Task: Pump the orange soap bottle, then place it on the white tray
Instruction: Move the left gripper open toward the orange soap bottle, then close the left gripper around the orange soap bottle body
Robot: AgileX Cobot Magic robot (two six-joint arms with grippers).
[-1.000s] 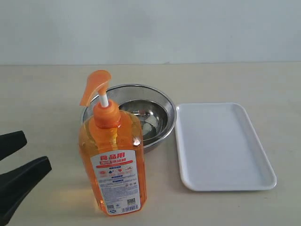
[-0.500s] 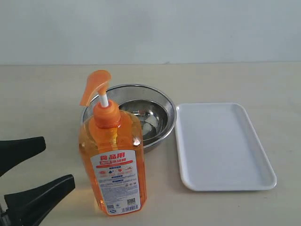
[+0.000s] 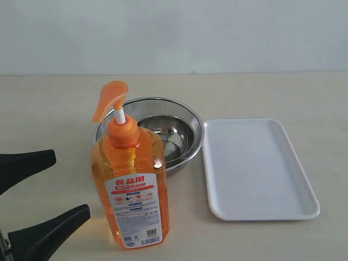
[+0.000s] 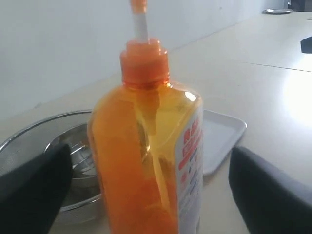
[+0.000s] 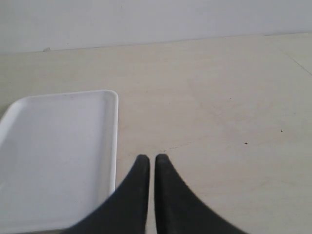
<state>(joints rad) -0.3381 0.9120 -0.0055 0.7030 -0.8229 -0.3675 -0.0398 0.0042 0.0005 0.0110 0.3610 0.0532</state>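
The orange soap bottle (image 3: 134,187) stands upright on the table in front of a steel bowl, with its pump head (image 3: 109,98) raised. My left gripper (image 3: 70,184) is open just left of the bottle, its tips a short way from the bottle's side. In the left wrist view the bottle (image 4: 146,146) fills the middle, with the wide-open gripper (image 4: 150,155) framing it and not touching it. The white tray (image 3: 255,168) lies empty to the right of the bowl. My right gripper (image 5: 151,158) is shut on nothing, hovering beside the tray (image 5: 53,146); the exterior view does not show it.
A round steel mesh bowl (image 3: 179,117) sits directly behind the bottle, its rim nearly touching the tray's left edge. In the left wrist view the bowl (image 4: 29,134) shows behind one finger. A pale wall bounds the table at the back.
My left gripper has come in from the left edge toward the bottle, and its fingers now show farther into view and wider apart. The bottle, bowl and tray have not moved.
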